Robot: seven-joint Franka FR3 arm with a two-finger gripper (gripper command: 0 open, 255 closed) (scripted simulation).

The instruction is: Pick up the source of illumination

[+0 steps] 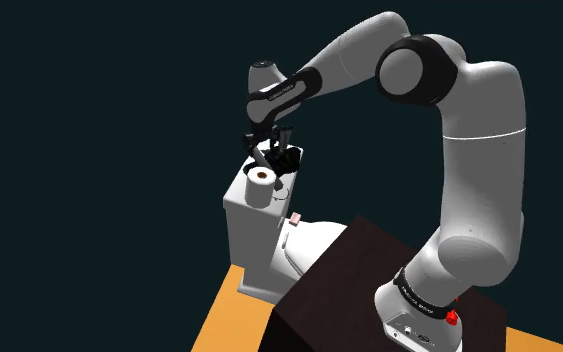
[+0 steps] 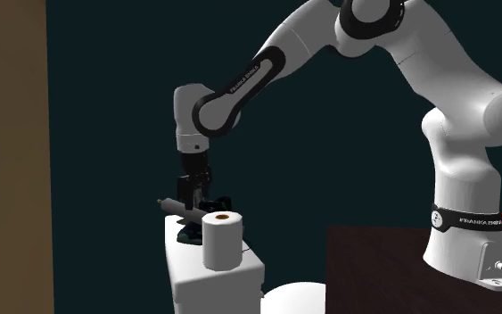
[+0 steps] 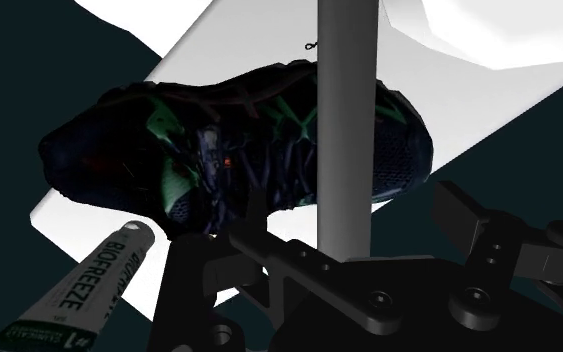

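Note:
The light is a plain grey rod. It runs between my gripper's black fingers and sticks out sideways from the gripper in the second exterior view, where the rod hangs a little above the white toilet tank. The gripper is open around the rod. Under it a dark shoe lies on the tank top. In the shoulder view the gripper hovers over the tank's far end.
A toilet paper roll stands upright on the tank near the gripper. A Biofreeze tube lies beside the shoe. The toilet bowl and the dark brown stand sit close by on an orange floor.

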